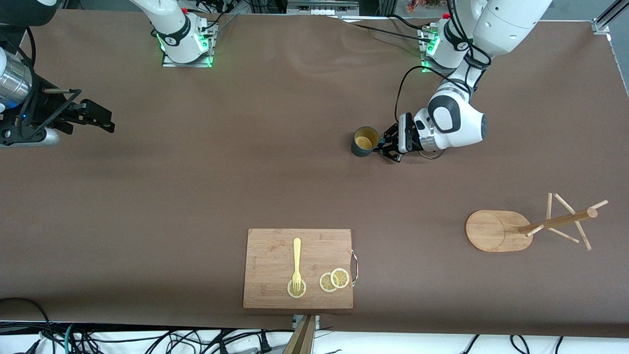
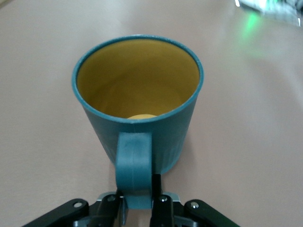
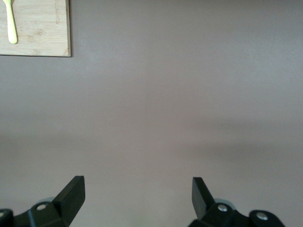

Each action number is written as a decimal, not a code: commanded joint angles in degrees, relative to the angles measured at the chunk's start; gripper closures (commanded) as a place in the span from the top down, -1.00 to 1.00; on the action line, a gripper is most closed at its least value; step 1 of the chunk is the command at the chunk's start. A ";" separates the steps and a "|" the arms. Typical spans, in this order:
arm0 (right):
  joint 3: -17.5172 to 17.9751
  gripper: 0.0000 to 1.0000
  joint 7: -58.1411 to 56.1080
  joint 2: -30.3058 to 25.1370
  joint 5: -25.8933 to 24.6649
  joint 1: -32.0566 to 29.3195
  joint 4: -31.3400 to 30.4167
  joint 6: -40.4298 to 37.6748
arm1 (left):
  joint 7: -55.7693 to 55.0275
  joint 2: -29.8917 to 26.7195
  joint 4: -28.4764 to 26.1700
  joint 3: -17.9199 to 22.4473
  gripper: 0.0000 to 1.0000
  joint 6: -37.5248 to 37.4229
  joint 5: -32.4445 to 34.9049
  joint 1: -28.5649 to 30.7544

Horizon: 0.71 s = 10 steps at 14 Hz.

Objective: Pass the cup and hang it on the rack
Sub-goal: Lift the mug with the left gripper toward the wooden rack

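Note:
The dark teal cup with a yellowish-tan inside stands upright on the brown table, toward the left arm's end. My left gripper is low at the cup's side and shut on its handle, one finger on each side of it. The wooden rack stands nearer the front camera, its oval base on the table, its post and pegs leaning away toward the table's end. My right gripper hangs open and holds nothing at the right arm's end of the table, and that arm waits; its wrist view shows only bare table between the fingers.
A rectangular wooden cutting board lies near the front edge, with a yellow fork and lemon slices on it. Brown cloth covers the table. Cables run along the front edge.

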 commanded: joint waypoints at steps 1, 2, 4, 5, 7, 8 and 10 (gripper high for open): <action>0.22 1.00 0.64 0.26 -0.08 -0.31 1.02 -0.56 | -16.77 -6.71 0.23 0.76 -1.00 -7.43 5.12 4.05; 0.22 1.00 0.64 0.26 -0.08 -0.31 1.02 -0.56 | -24.59 -8.81 1.45 0.85 -1.00 -9.27 10.04 5.64; 0.22 1.00 0.55 0.26 -0.08 -0.31 1.02 -0.65 | -36.22 -9.54 7.23 2.86 -1.00 -15.67 19.27 8.71; 0.22 1.00 0.55 0.26 -0.08 -0.31 0.94 -0.65 | -40.71 -8.84 10.83 5.74 -1.00 -20.67 22.71 8.99; 0.22 1.00 0.55 0.26 -0.08 -0.31 1.02 -0.73 | -47.85 -7.17 16.12 11.81 -1.00 -30.51 23.98 9.25; 0.22 1.00 0.55 0.26 -0.08 -0.31 0.94 -0.74 | -50.92 -6.99 17.62 13.49 -1.00 -33.34 23.98 10.56; 0.22 1.00 0.46 0.26 -0.08 -0.31 0.94 -0.74 | -55.59 -6.99 18.34 13.77 -1.00 -36.00 23.45 14.42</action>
